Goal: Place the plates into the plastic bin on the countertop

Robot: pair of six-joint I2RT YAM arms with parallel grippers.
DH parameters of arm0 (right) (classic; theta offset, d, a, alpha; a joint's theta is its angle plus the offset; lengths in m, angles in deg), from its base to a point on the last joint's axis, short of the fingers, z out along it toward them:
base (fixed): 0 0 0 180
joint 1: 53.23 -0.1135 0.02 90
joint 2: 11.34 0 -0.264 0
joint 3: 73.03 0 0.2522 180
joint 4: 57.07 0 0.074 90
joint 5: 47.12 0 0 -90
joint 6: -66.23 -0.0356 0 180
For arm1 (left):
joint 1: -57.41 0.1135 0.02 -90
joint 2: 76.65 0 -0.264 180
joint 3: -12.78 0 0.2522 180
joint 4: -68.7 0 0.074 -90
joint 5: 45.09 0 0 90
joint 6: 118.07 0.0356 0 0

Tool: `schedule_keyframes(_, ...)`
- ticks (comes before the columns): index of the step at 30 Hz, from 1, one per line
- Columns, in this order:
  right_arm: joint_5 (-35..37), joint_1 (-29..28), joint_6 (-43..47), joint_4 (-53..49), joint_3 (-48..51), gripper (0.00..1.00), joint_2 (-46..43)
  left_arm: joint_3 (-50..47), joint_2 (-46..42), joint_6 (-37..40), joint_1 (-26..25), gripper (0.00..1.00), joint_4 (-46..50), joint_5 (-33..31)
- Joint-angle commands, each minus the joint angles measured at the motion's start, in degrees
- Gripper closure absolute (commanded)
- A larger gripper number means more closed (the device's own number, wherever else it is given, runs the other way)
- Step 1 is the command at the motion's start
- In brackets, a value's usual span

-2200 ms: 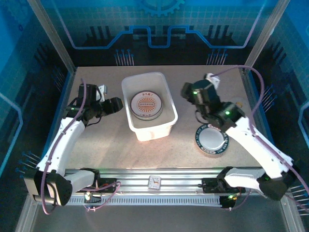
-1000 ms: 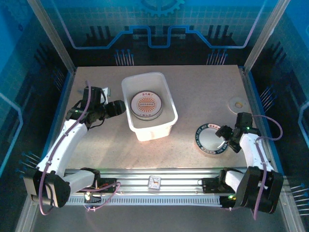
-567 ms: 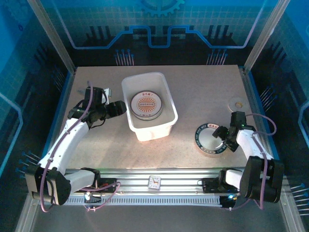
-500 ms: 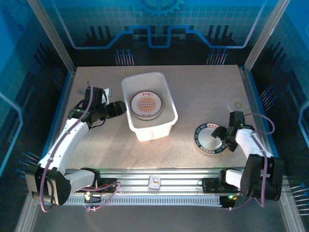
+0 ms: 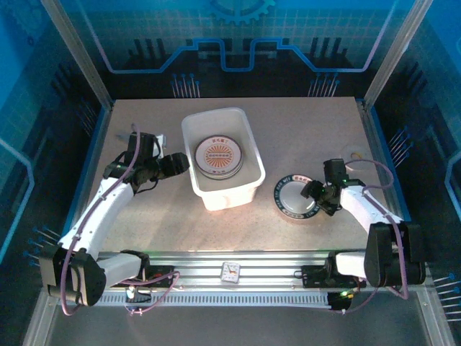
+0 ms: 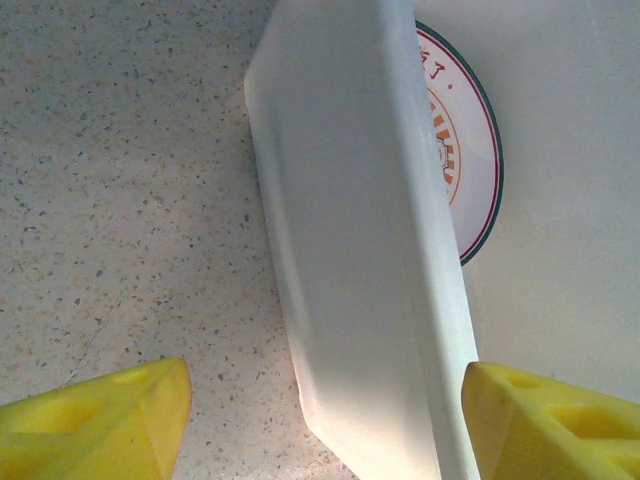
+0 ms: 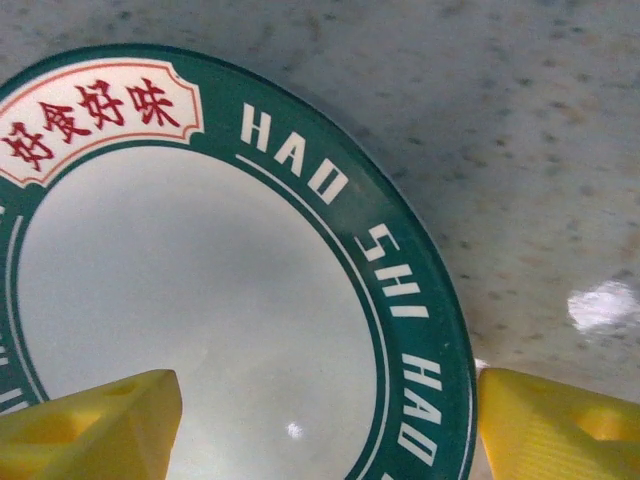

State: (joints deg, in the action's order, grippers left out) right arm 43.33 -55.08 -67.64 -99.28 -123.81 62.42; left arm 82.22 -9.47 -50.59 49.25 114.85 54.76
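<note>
Beige speckled surface [image 5: 310,130] carries a milky plastic bin [image 5: 229,194] with an orange-centred plate [image 5: 218,153] lying flat inside. At the bin's left wall the left gripper [image 5: 178,163] is open, one yellow finger [image 6: 100,420] on either side. Right of the bin, apart from it, a green-rimmed plate [image 5: 292,196] lettered HAO SHI lies on the surface; the right gripper [image 5: 315,193] is open over its right edge
</note>
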Motion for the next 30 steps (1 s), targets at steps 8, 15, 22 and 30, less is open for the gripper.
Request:
schedule_keyframes(8,-0.05,-1.42,-1.98,2.57,0.67,0.26,2.83,-0.70,-1.70,-0.13,-0.19,0.27,-0.56,0.66)
schedule_keyframes(15,0.06,-1.32,-2.69,4.67,3.73,0.32,2.12,-0.62,-1.96,-0.74,-0.19,0.27,-0.65,0.97)
schedule_keyframes(22,1.00,-1.24,-3.91,6.50,6.04,0.40,1.53,-0.81,-2.57,-0.91,-0.19,0.27,-0.41,1.02)
schedule_keyframes(30,1.70,-1.14,-5.06,7.11,7.64,0.47,0.78,-1.19,-3.19,-1.30,-0.19,0.27,-0.33,0.95)
